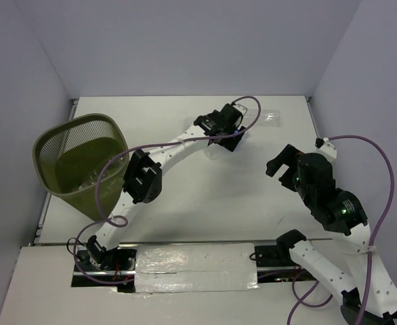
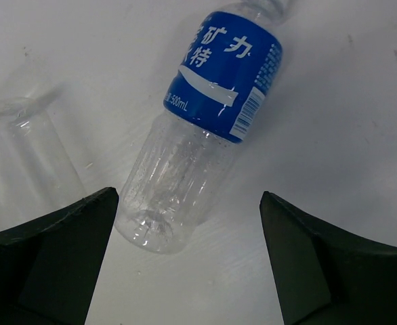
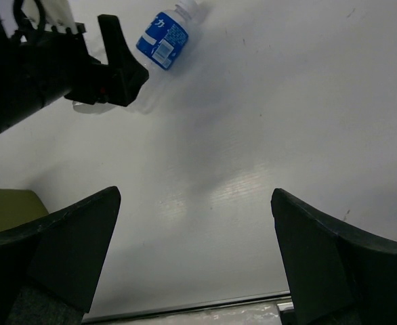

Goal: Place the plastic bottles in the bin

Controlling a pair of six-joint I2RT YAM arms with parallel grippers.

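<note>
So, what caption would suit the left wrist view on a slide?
Open fingers framing a blue-label bottle lying on the white table, another clear bottle at left.

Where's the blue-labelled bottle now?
The blue-labelled clear plastic bottle lies on the white table, its base framed by the open left gripper in the left wrist view; another clear bottle sits beside it.

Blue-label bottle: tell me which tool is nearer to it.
Left. The left tool hangs open above the blue-label bottle, straddling its base; the right tool is well off to the side.
</note>
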